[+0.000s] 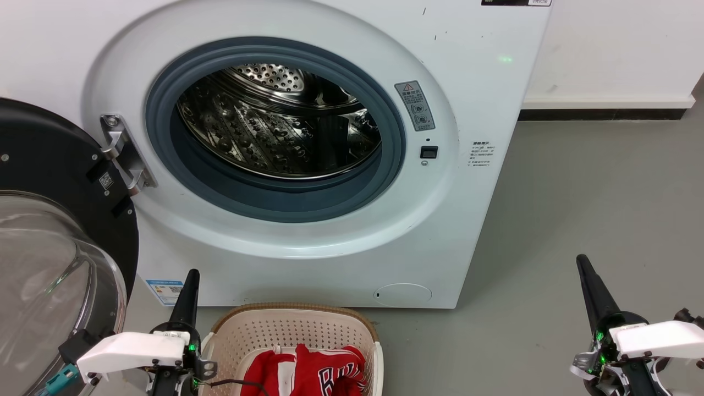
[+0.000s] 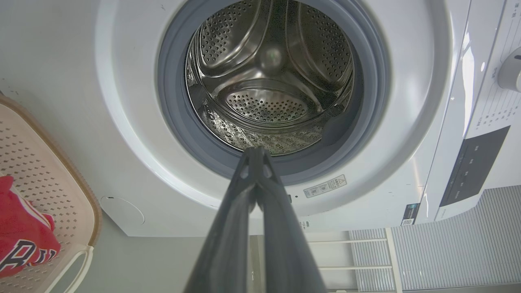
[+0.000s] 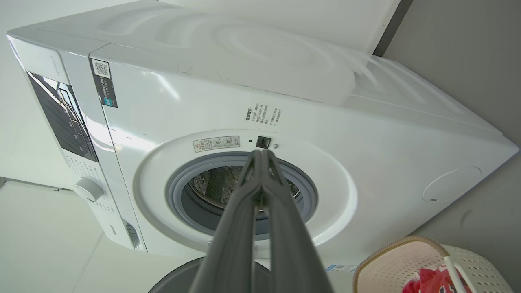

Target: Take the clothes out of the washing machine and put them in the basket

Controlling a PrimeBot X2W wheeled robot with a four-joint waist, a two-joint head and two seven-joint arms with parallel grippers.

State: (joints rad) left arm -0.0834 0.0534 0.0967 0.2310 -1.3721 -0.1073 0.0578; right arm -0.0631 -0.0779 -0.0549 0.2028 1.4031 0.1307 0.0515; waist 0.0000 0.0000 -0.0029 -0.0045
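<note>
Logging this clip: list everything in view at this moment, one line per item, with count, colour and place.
washing machine: one, white, straight ahead, front-loading, opening uncovered
grey ring: one, grey rubber, around the opening
drum: one, perforated steel, inside the ring; no fabric visible in it
door: one, black rim with clear glass, swung open at the left
basket: one, cream with brown rim, low in front of the machine
clothes: red with white trim and lettering, lying in the basket; count unclear
floor: grey, to the right of the machine
left gripper: one, dark, lower left beside the basket, shut, holding nothing
right gripper: one, dark, lower right over the floor, shut, holding nothing
</note>
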